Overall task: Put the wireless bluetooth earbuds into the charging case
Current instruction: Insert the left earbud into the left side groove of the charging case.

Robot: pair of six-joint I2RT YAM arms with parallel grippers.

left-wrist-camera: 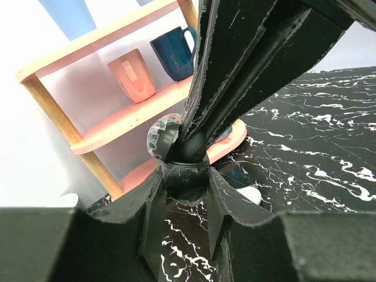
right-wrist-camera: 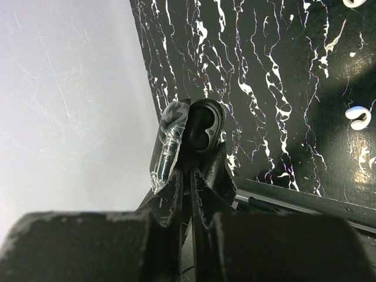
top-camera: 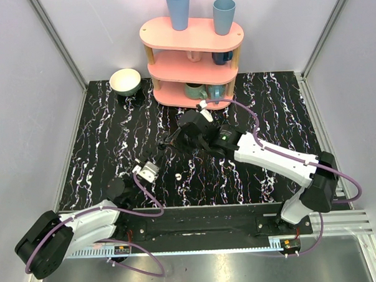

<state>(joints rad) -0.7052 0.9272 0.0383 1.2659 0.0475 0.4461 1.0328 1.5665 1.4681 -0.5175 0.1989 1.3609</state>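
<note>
Earbuds (right-wrist-camera: 357, 116) lie loose on the table (right-wrist-camera: 282, 70), well apart from the case (right-wrist-camera: 202, 126). Both grippers have hold of the case. The left gripper (left-wrist-camera: 185, 185) is clamped around its body, and the right gripper (right-wrist-camera: 191, 173) is nearly closed, pinching its end. The right wrist view looks straight into the open case and its two dark sockets. From overhead the case is lost among the black fingers.

The left arm (top-camera: 92, 223) is stretched low, forward and inward from its base. The right arm (top-camera: 270, 155) is bent sharply at the elbow and reached leftward to meet it. The left gripper (left-wrist-camera: 185, 176) is clamped around the charging case (left-wrist-camera: 189, 150), and the right gripper (right-wrist-camera: 189, 169) is pinched almost closed on its edge.
</note>
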